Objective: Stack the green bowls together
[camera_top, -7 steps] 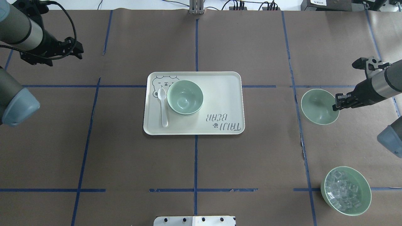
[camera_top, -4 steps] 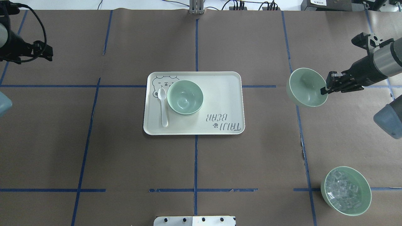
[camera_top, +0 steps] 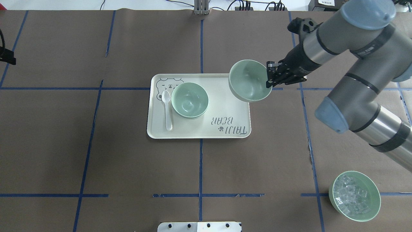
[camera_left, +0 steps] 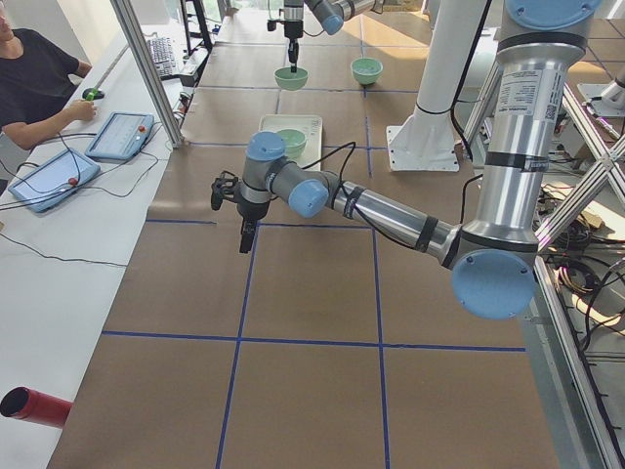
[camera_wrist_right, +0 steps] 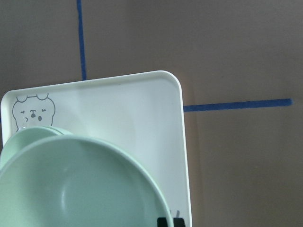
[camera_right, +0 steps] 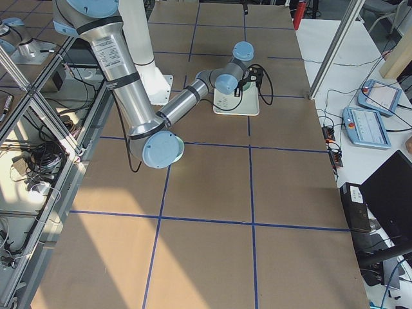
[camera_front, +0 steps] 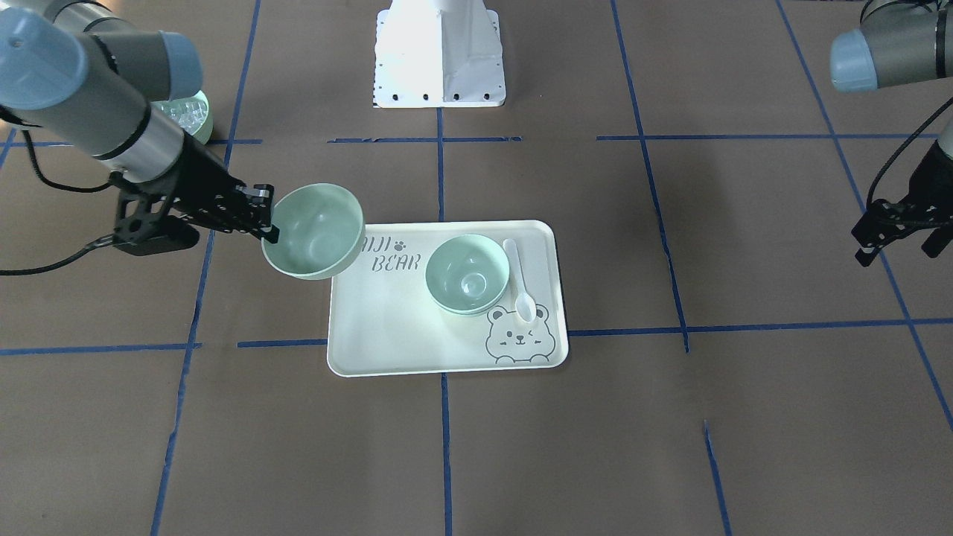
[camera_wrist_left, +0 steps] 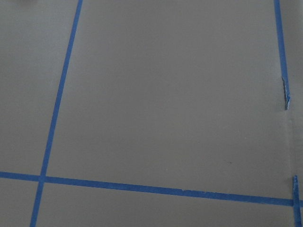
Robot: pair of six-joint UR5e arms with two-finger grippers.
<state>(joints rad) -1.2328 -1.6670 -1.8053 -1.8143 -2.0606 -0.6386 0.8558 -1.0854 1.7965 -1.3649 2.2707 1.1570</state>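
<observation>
My right gripper (camera_top: 269, 77) is shut on the rim of a pale green bowl (camera_top: 248, 81) and holds it, tilted, in the air over the tray's far right corner. The front view shows the same gripper (camera_front: 266, 221) and held bowl (camera_front: 313, 231). In the right wrist view the held bowl (camera_wrist_right: 80, 189) fills the lower left. On the tray sit green bowls (camera_top: 190, 100) nested one in another, two rims showing (camera_front: 467, 273). My left gripper (camera_front: 897, 251) is open and empty, far off at the table's left side.
The pale bear-print tray (camera_top: 225, 109) lies mid-table with a white spoon (camera_top: 166, 109) left of the nested bowls. A green bowl of clear cubes (camera_top: 354, 196) stands at the near right. The right arm's elbow (camera_top: 331, 109) reaches over the table's right half.
My right gripper has lifted the bowl off the table's right side and carried it left to the tray's corner. The left arm has drawn back left, almost out of the overhead view.
</observation>
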